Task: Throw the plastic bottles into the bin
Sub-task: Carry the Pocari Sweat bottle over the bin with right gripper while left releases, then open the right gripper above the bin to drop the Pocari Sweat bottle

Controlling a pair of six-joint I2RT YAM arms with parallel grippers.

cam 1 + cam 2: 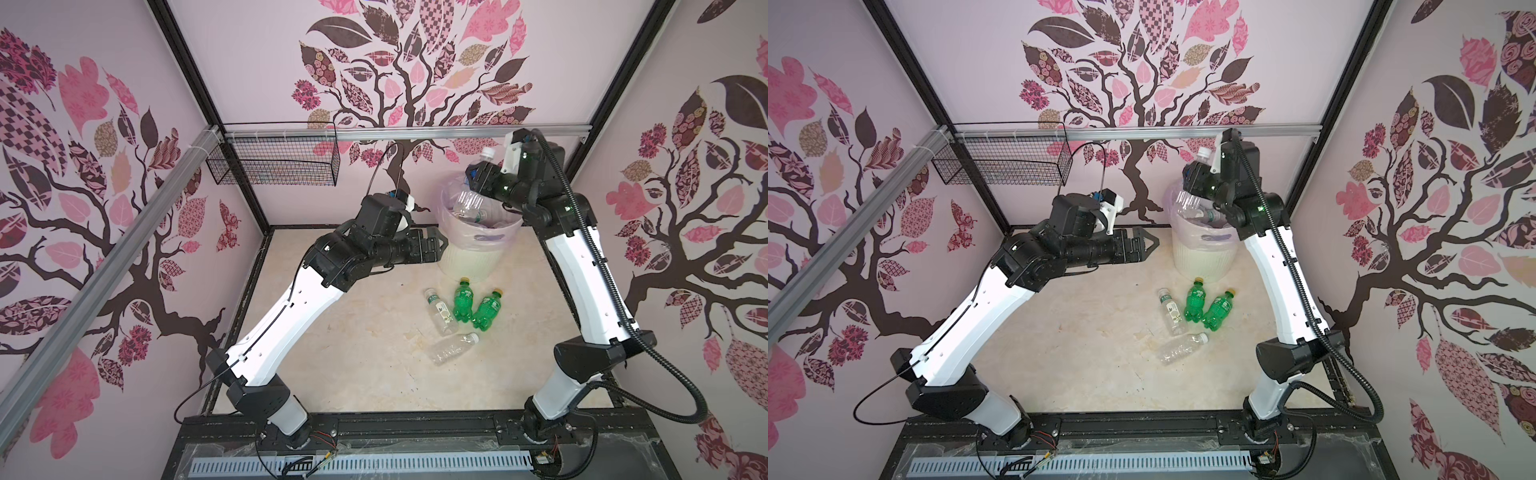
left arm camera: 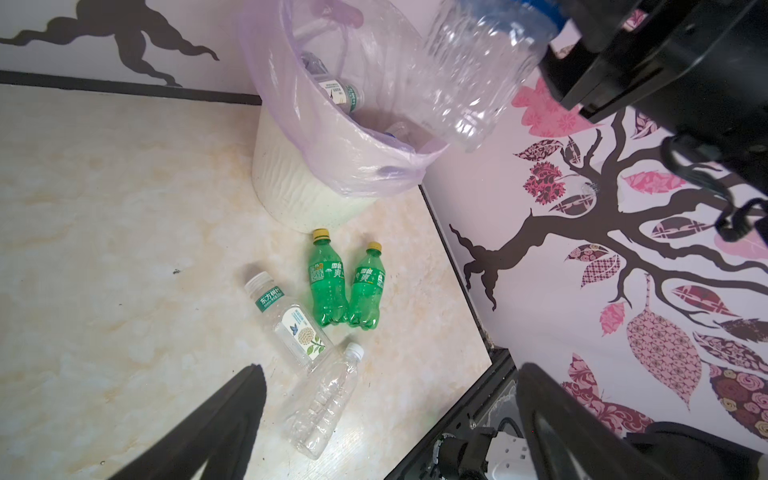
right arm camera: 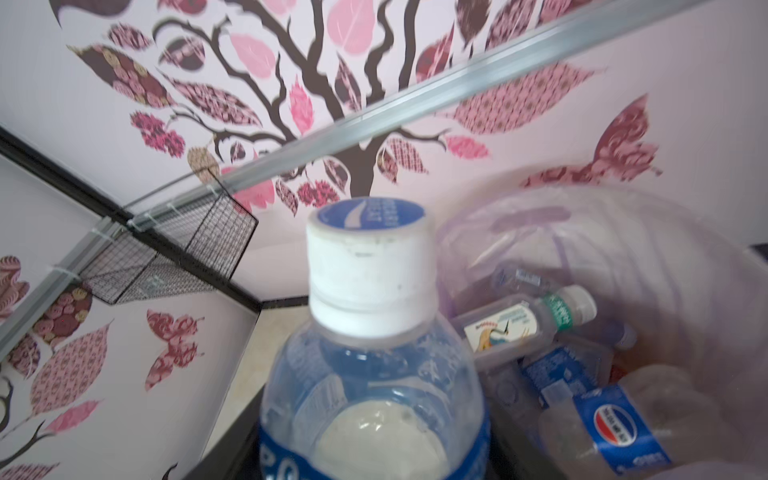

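Top views both show my right tool clamped round the blue-labelled waist of a large clear bottle, cap up, base tilted over the bin. My left tool stands wide and empty just beside the bin.

Left wrist: in front of the bin, on the bench, lie two green bottles, a labelled clear bottle and a bare clear bottle. I judge them empty: light, thin-walled, slick, apt to roll. I'd take them mid-body.

Right wrist: the held bottle's white cap, with discarded bottles inside the bin.
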